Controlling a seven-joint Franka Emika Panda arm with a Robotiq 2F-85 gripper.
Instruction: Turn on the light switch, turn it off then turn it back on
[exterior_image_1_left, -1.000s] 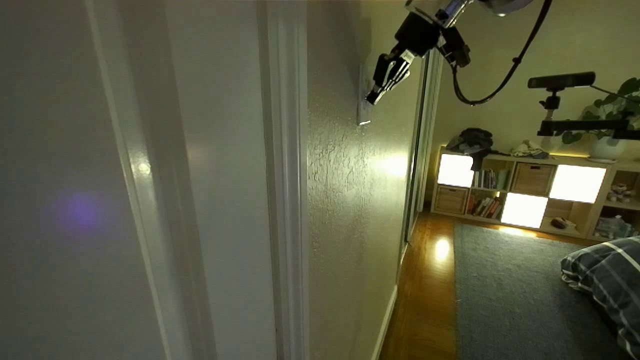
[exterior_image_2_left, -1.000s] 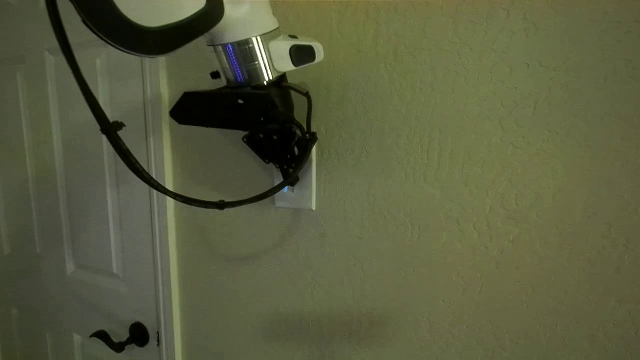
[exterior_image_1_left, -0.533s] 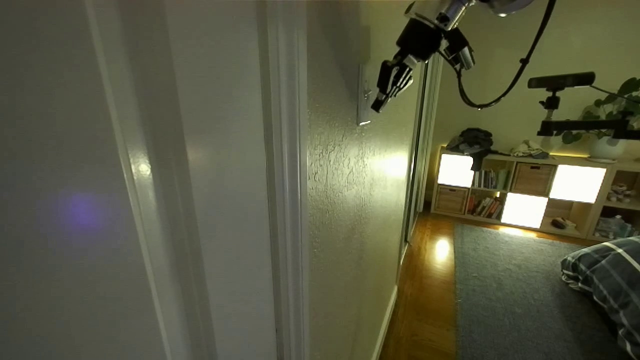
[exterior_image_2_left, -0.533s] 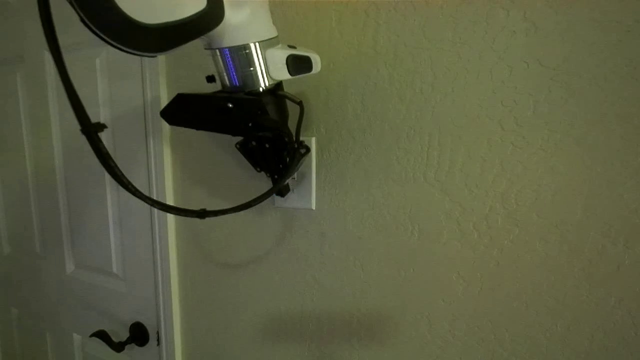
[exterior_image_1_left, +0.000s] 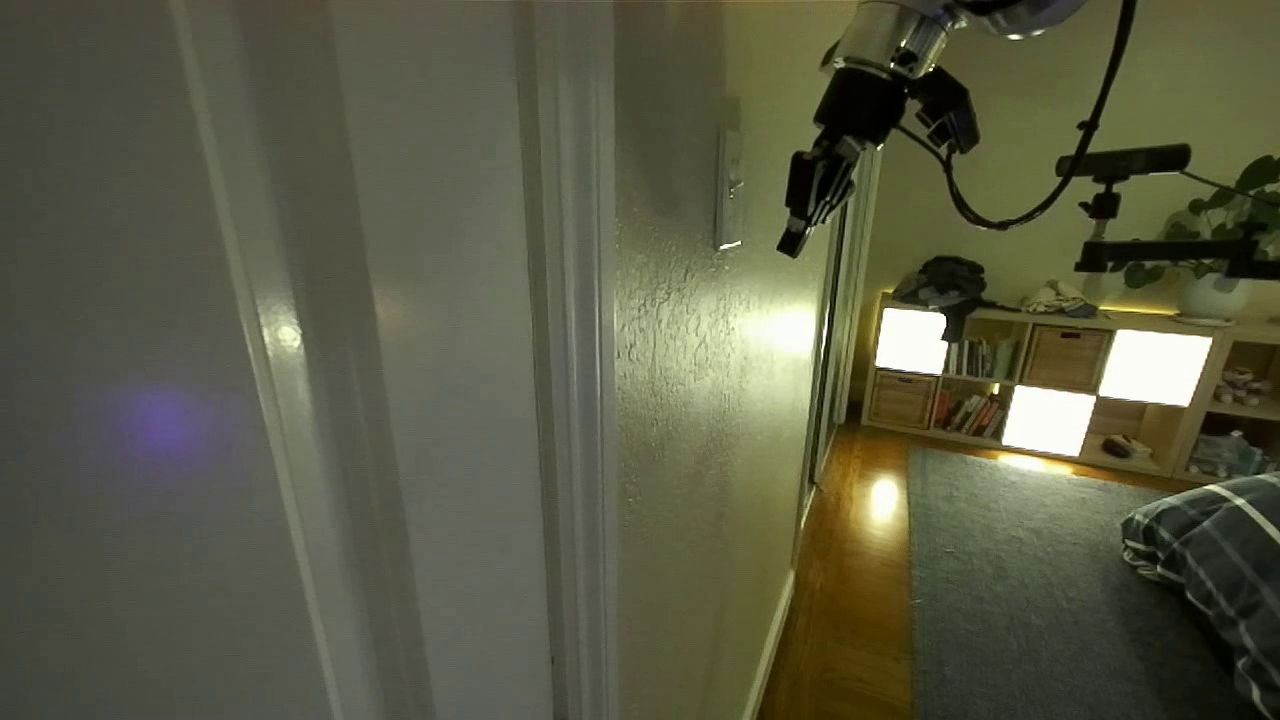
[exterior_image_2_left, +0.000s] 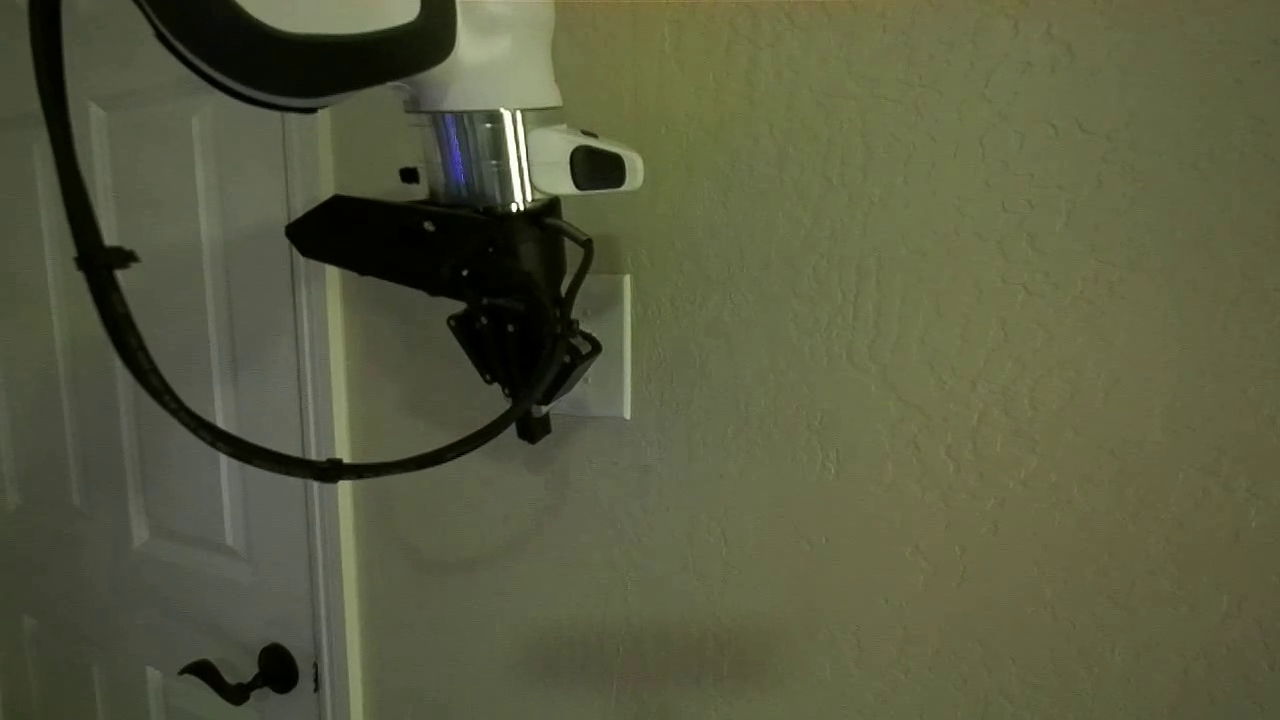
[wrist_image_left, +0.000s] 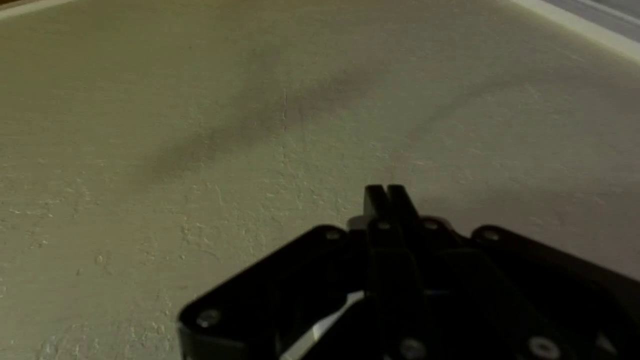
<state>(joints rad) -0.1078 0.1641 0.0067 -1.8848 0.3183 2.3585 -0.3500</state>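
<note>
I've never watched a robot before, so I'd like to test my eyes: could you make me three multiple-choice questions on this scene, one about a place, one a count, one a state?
1. Where is the light switch plate?
A) on the rug
B) among the plant's leaves
C) on the wall

2. How many squares of the shelf unit glow white?
A) three
B) one
C) six

3. How does the robot's gripper stand?
A) wide open
B) shut, holding nothing
C) shut on the door handle

Right letters:
1: C, since both exterior views show the plate flat against the wall.
2: A, since three bright squares can be counted in an exterior view.
3: B, since in the wrist view its two fingers lie side by side, with nothing seen between them.
</note>
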